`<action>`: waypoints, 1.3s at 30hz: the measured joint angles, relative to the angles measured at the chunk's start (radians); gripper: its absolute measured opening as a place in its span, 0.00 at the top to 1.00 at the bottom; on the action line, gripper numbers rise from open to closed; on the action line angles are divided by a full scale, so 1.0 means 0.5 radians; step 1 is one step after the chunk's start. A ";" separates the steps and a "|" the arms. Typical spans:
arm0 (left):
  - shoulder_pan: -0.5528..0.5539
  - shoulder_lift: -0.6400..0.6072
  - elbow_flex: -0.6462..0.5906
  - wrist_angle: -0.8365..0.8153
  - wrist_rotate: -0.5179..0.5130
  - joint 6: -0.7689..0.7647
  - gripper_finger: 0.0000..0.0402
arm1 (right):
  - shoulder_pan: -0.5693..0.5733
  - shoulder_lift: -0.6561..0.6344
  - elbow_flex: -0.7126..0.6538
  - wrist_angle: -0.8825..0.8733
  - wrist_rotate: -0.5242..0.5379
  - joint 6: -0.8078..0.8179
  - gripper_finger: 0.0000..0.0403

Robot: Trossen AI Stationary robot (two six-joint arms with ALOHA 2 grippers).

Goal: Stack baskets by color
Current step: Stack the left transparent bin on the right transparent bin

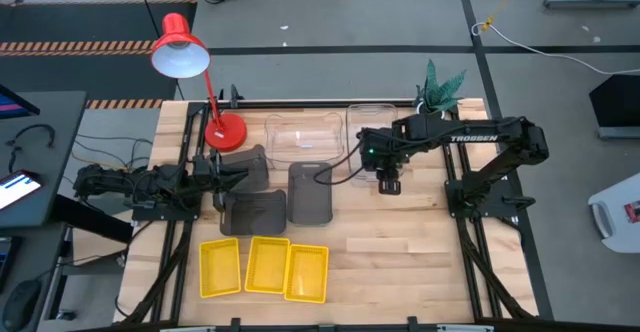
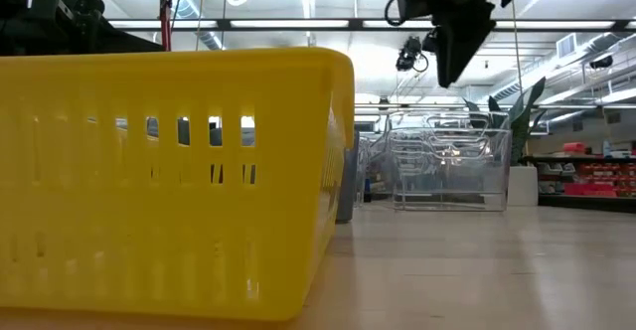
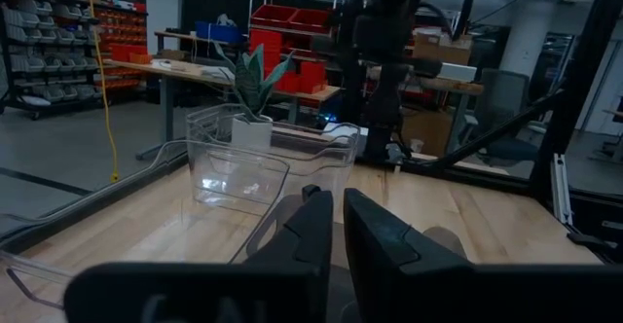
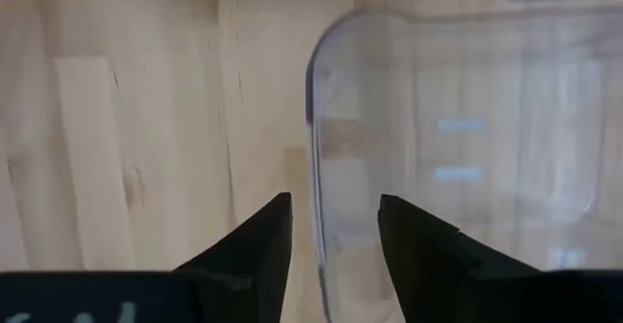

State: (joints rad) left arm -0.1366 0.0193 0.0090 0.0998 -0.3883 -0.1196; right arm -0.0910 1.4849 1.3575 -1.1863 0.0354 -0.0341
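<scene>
Three yellow baskets (image 1: 266, 266) lie side by side near the front edge; one fills the low view (image 2: 169, 181). Three dark grey baskets (image 1: 310, 192) lie at mid-table left. Clear baskets (image 1: 305, 137) stand at the far side, flat on their bottoms. My right gripper (image 1: 388, 184) hangs open, pointing down, above the near rim of a clear basket (image 4: 458, 158). The rim shows below, between the fingers (image 4: 334, 228), and the fingers stand well clear of it (image 2: 447, 77). My left gripper (image 1: 222, 177) rests level at the left, shut (image 3: 338, 228), beside the grey baskets.
A red desk lamp (image 1: 205, 92) stands at the far left corner. A plant in a white pot (image 1: 438, 87) stands at the far right behind the clear baskets. Bare wood lies at the table's right half and near the front right.
</scene>
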 joint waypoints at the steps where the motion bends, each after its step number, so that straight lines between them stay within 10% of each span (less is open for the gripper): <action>1: 0.001 0.000 0.000 0.000 -0.001 0.000 0.92 | -0.001 0.000 0.000 0.026 0.002 -0.026 0.61; 20: 0.000 0.000 0.000 -0.001 -0.001 0.000 0.92 | -0.282 0.405 0.003 1.013 -0.005 -1.138 0.63; 39: 0.000 0.000 0.000 -0.001 0.000 0.000 0.92 | -0.318 0.728 0.621 0.635 -0.043 -1.460 0.65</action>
State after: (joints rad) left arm -0.1365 0.0192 0.0090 0.0994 -0.3883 -0.1197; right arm -0.2498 1.8488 1.6680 -0.8686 0.0141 -0.7639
